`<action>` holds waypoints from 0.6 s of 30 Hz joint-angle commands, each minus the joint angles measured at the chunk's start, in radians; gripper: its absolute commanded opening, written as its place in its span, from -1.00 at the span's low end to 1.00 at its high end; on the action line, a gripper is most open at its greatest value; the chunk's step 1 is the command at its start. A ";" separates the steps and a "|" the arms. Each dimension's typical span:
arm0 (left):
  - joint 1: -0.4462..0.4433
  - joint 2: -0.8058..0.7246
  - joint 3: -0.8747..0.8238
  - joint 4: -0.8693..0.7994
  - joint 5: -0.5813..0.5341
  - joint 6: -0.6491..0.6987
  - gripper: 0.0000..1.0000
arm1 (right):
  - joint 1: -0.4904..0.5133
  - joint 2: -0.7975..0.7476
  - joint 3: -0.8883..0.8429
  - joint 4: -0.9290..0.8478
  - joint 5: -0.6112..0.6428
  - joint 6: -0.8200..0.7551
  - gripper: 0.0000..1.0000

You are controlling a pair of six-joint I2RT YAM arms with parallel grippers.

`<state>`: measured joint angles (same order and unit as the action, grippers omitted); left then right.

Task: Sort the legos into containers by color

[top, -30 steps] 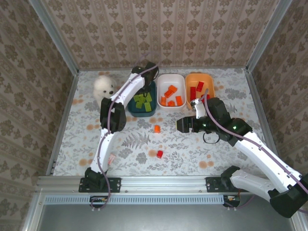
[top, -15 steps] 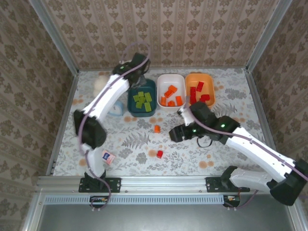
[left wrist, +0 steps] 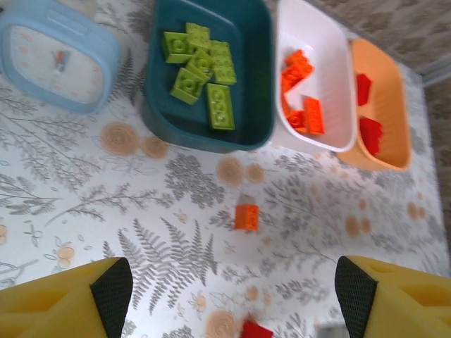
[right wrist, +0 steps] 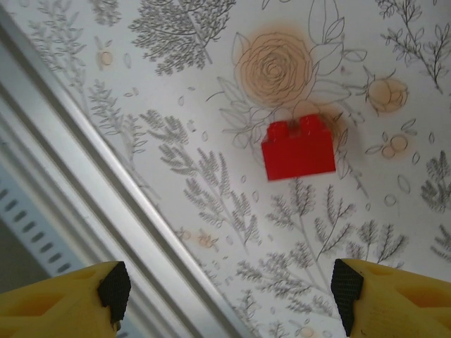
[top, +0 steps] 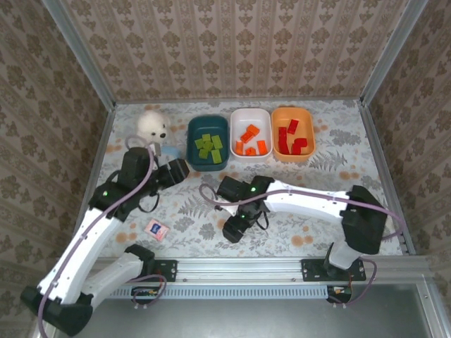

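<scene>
Three tubs stand in a row at the back: a dark teal tub [top: 191,144] [left wrist: 250,84] with light green legos [top: 208,146] [left wrist: 201,67], a white tub [top: 251,111] [left wrist: 328,63] with orange legos [top: 249,139], and an orange tub [top: 292,110] [left wrist: 391,120] with red legos [top: 290,137]. A loose orange lego [left wrist: 246,217] lies on the cloth in front of the teal tub. A loose red lego [right wrist: 298,150] [left wrist: 257,329] lies nearer the front. My left gripper [top: 177,170] [left wrist: 232,296] is open and empty. My right gripper [top: 235,230] [right wrist: 230,289] hovers open over the red lego.
A white plush toy [top: 152,125] and a light-blue clock [left wrist: 56,53] sit at the back left. A pink-and-white card [top: 155,229] lies front left. The metal front rail [right wrist: 84,148] runs close beside the right gripper.
My left arm has swung back from above the teal tub to the near left. My right arm has moved left and forward, its gripper now over the red lego.
</scene>
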<state>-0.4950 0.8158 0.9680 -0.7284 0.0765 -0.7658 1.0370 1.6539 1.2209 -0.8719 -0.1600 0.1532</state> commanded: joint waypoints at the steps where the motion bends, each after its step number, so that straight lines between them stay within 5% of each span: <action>1: 0.008 -0.076 -0.010 -0.011 0.069 0.014 0.58 | -0.001 0.081 0.073 -0.090 0.078 -0.068 0.57; 11: 0.009 -0.128 -0.002 -0.036 0.052 -0.012 0.56 | -0.001 0.263 0.160 -0.109 0.150 -0.128 0.55; 18: 0.008 -0.141 -0.005 -0.033 0.040 -0.030 0.55 | 0.000 0.311 0.170 -0.077 0.132 -0.127 0.21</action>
<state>-0.4946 0.6891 0.9634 -0.7547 0.1200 -0.7792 1.0370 1.9423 1.3636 -0.9325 -0.0502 0.0387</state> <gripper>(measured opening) 0.776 0.623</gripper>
